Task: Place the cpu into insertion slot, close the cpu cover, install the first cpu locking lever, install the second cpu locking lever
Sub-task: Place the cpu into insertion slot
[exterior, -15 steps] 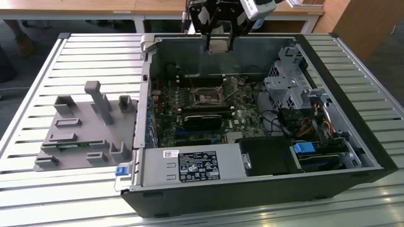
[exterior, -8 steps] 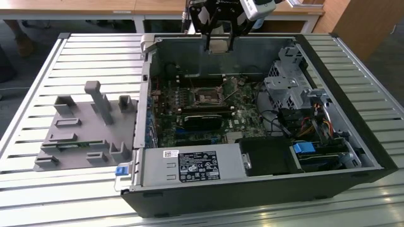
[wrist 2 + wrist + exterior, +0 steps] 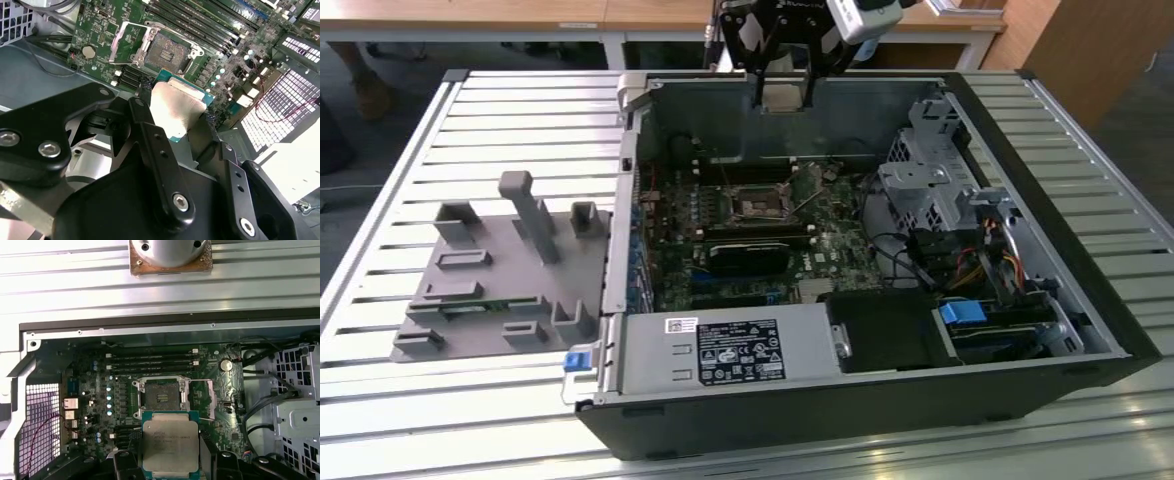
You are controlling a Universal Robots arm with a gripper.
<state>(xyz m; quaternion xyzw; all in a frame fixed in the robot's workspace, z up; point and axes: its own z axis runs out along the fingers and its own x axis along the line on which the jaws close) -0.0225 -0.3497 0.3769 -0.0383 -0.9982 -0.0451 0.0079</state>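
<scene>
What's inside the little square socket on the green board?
Nothing: the insertion slot is empty, only its dark contact bed showing. Nothing covers it; the gripper holds the cpu apart from it.

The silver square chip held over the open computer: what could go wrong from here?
The black tool grips the flat silver-grey square chip only by its edges, well above the board. If it slips, it could fall onto the green circuit board. Lowered tilted or off-centre, it might damage the small dark square socket. The tool could also bump the thin silver metal cover frame, which is swung open beside the socket.
</scene>
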